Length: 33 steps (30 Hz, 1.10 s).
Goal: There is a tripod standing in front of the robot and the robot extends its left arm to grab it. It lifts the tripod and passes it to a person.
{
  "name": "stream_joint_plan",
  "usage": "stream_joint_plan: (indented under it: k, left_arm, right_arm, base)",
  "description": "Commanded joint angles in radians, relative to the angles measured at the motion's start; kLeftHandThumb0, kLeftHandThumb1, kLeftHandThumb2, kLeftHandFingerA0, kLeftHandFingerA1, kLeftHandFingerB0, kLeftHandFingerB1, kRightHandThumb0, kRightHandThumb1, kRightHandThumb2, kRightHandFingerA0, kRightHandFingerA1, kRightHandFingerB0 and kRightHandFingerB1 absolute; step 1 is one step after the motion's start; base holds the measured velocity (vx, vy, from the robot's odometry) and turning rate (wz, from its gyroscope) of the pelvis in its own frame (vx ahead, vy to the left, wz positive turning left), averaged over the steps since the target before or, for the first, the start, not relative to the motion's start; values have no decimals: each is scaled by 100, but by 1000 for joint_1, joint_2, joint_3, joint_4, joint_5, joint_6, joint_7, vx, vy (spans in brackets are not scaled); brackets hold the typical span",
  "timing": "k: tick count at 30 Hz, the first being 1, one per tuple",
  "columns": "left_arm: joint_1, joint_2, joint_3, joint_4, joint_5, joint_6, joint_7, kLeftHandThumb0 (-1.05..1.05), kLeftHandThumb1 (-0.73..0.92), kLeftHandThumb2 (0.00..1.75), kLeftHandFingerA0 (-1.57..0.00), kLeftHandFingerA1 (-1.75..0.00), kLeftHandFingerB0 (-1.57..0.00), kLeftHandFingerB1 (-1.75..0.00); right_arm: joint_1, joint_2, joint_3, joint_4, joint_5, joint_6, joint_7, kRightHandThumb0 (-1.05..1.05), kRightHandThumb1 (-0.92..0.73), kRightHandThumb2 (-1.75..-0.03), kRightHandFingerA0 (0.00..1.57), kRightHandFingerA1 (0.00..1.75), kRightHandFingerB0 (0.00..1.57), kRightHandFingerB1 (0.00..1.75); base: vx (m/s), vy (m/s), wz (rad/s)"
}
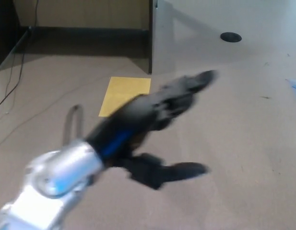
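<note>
Beige carpeted floor [243,143] fills most of the head view, running back to a dark baseboard [85,33] beneath a tan wall. No tripod shows anywhere in the view. Reaching in from the lower left, the robot's left arm with its silver elbow joint [61,170] and black forearm [126,124] crosses the middle, heavily blurred. Its black left hand [174,112] holds nothing, with the upper fingers [200,79] stretched toward the upper right and the thumb [179,170] spread well apart below them. A thin grey cable loop [73,120] rises beside the elbow. Partly hidden behind the forearm lies a flat yellow rectangular sheet [124,91] on the floor. A dark vertical panel edge [150,36] stands behind it, a round black disc [230,37] lies at upper right, and thin dark cords [13,81] trail along the left.
</note>
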Motion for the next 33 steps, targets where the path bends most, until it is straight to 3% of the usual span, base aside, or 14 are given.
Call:
stream_joint_plan:
  k: [1, 10, 11, 14, 16, 17, 18, 19, 20, 26, 27, 29, 30, 33]
  left_arm:
    - [153, 92, 137, 34, -79, -134, -96, -72, 45, 79, 0, -7, 0, 0]
    - [539, 24, 392, 399, -111, -479, -111, -51, 33, 72, -3, -40, 0, -16]
    - [548, 17, 401, 433, -107, -502, -105, -53, 40, 53, -9, -34, 0, -20]
    - [587, -5, 423, 621, -50, -635, -40, -49, 33, 76, -6, -46, 0, -27]
    - [593, -8, 432, 712, -23, -693, -3, -60, 40, 53, -16, -35, -8, -24]
    - [593, -8, 444, 801, -2, -732, 39, -33, 12, 78, -1, -49, 0, -49]
    - [596, -7, 448, 842, 10, -741, 66, -63, 36, 68, -16, -41, -9, -34]
    - [599, -8, 452, 874, 16, -741, 87, -63, 36, 68, -16, -41, -9, -34]
    - [592, -9, 456, 917, 16, -757, 99, -32, 17, 80, -1, -49, 0, -48]
    - [577, 37, 414, 1191, 99, -860, 207, -34, 23, 84, -1, -49, 0, -49]
    - [571, 44, 399, 1240, 118, -881, 231, -64, 39, 72, -13, -44, -6, -28]
    - [551, 70, 350, 1318, 176, -881, 294, -33, 25, 85, -2, -49, 0, -49]
    - [527, 100, 304, 1370, 222, -874, 319, -59, 38, 70, -19, -46, -7, -32]
    - [502, 125, 273, 1420, 233, -870, 310, -57, 38, 68, -25, -48, -10, -36]
  right_arm:
    - [11, -30, -14, 2, 7, -4, 4, -44, -71, -61, 68, 43, 52, 38]
    - [58, -49, -33, 0, 7, -14, -18, -41, -70, -61, 68, 43, 54, 38]
    - [59, -49, -35, 1, 7, -17, -18, -41, -70, -61, 67, 43, 53, 38]
    - [66, -50, -43, 2, 12, -9, -18, -41, -70, -61, 69, 43, 53, 38]
    - [63, -51, -41, 4, 8, -5, -24, -41, -70, -61, 70, 43, 54, 38]
    - [58, -49, -41, 5, 6, -3, -28, -40, -69, -61, 73, 44, 54, 38]
    - [58, -50, -40, 3, 5, -5, -30, -41, -69, -62, 73, 44, 55, 39]
    - [59, -51, -40, 1, 5, -10, -29, -41, -69, -62, 73, 44, 55, 39]
    - [52, -51, -41, 4, 5, -10, -29, -41, -69, -62, 73, 45, 54, 39]
    - [42, -41, -42, 18, 10, -12, -23, -41, -70, -61, 66, 42, 53, 38]
    - [42, -42, -39, 20, 6, -14, -26, -42, -70, -61, 65, 42, 53, 38]
    - [39, -42, -39, 23, 6, -13, -25, -43, -70, -61, 65, 42, 53, 38]
    - [33, -41, -39, 25, 7, -9, -23, -42, -70, -61, 66, 42, 53, 38]
    - [34, -38, -39, 27, 7, 1, -23, -41, -70, -61, 67, 42, 53, 38]
  base:
    - [0, 0, 0]
    - [0, 0, 0]
    - [0, 0, 0]
    - [0, 0, 0]
    - [0, 0, 0]
    - [0, 0, 0]
    - [0, 0, 0]
    - [0, 0, 0]
    - [0, 0, 0]
    - [0, 0, 0]
    - [0, 0, 0]
    - [0, 0, 0]
    - [0, 0, 0]
    - [0, 0, 0]
